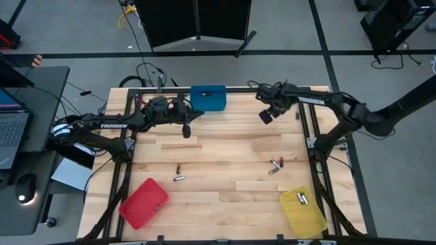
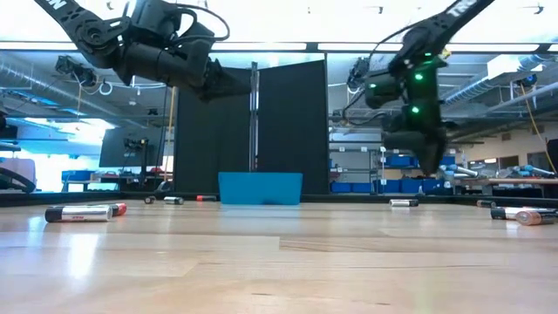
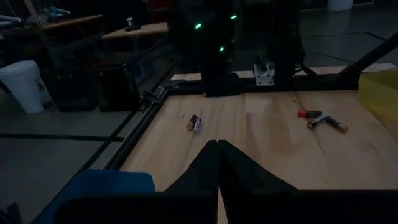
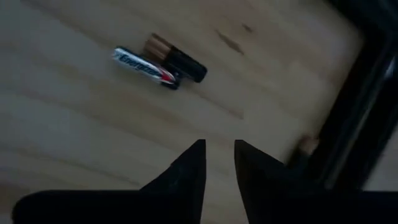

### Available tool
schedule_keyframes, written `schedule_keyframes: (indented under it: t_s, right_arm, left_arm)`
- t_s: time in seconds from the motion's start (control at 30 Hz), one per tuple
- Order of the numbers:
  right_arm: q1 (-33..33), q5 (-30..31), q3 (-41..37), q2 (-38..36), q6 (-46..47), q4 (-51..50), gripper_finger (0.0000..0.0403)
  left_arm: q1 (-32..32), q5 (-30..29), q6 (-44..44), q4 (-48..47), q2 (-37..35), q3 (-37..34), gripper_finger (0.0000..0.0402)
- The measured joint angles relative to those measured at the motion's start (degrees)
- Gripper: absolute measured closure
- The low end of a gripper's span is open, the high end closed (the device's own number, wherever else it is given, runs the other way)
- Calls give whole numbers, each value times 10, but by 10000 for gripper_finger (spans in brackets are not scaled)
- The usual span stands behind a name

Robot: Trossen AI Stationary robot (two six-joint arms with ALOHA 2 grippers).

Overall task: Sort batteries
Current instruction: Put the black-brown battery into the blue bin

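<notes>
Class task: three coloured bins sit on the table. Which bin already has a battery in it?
The yellow bin, at the table's near right corner, holds a battery. The blue bin has a small dark object inside, and the red bin shows none.

Floor: grey, smooth, crossed by dark tape lines [image 1: 320, 30]. Black folding partition panel [image 2: 292, 131] stands behind the pale wooden butcher-block table [image 1: 225, 146]. Dark desk [image 1: 34, 88] alongside, carrying an open laptop [image 1: 10, 133] and a black mouse [image 1: 26, 184]. Loose cables [image 1: 146, 71] on floor. Long ceiling strip lights [image 2: 349, 46] lit. Shelving with blue storage boxes [image 2: 401, 161] beyond.
</notes>
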Motion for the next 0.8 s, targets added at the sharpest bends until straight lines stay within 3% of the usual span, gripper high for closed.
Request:
schedule_keyframes:
  t_s: [0.17, 0.3, 0.43, 0.8]
  right_arm:
    - [-15, 14, 113, 83, -188, -128, 324]
    - [-16, 44, 168, 149, -235, -257, 311]
    - [-15, 55, 168, 198, -245, -317, 266]
    - [-15, 90, 90, 284, -255, -313, 124]
  left_arm:
    - [0, 0, 1, -7, 0, 0, 390]
    - [0, 0, 1, -15, 0, 0, 390]
    - [0, 1, 7, -28, 0, 0, 390]
    - [0, 4, 18, -64, 1, 0, 390]
